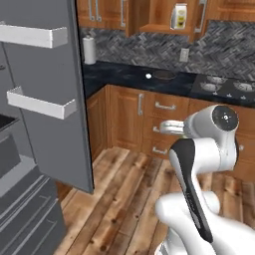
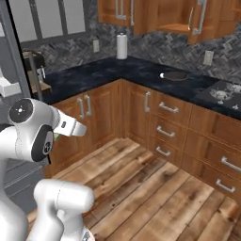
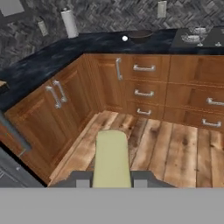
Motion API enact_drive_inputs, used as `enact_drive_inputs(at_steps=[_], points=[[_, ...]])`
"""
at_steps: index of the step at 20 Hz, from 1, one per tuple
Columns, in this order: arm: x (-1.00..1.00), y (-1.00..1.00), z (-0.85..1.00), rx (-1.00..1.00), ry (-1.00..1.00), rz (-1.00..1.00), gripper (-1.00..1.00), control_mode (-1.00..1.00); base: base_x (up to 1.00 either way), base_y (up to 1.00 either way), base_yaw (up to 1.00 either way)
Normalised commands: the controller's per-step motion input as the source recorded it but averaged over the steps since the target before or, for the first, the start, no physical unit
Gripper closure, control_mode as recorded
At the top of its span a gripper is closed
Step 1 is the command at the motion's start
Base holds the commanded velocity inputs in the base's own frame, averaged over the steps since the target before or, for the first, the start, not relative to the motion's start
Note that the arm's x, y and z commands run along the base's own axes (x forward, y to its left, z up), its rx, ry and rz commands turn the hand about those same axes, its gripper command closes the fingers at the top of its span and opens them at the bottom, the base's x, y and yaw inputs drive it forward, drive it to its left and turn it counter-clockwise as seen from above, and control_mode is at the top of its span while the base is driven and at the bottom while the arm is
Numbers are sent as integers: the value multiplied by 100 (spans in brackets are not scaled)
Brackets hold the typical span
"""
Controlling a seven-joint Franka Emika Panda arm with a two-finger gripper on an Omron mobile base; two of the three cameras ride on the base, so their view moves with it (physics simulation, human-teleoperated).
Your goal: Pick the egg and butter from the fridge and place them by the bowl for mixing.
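A pale yellow stick of butter (image 3: 111,155) stands between my gripper's (image 3: 112,182) two dark fingertips, and the gripper is shut on it. It hangs over the wooden floor, facing the corner cabinets. On the dark counter far ahead lies the small white egg (image 3: 124,38) (image 1: 148,76) (image 2: 162,75), just left of the dark shallow bowl (image 3: 140,34) (image 1: 164,75) (image 2: 175,75). The grey fridge (image 1: 20,199) is at my left, its door (image 1: 47,79) swung open with white bins on it.
A paper towel roll (image 1: 89,50) (image 2: 122,45) stands in the counter's corner. The stove (image 1: 226,87) (image 2: 221,94) lies right of the bowl. Wooden cabinets and drawers (image 3: 144,92) run under the counter. Wooden floor (image 2: 155,197) stretches between me and the cabinets.
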Motion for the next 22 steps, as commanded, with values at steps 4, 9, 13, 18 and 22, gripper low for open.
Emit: enact_drive_inputs(at_steps=[4,9,13,18,22], points=[[0,0,0,0,0,0,100,100,37,-12,-37],[0,0,0,0,0,0,100,100,60,-3,-23],[0,0,0,0,0,0,100,100,78,-5,-4],[0,0,0,0,0,0,100,100,88,-18,6],[0,0,0,0,0,0,100,100,92,-16,7]])
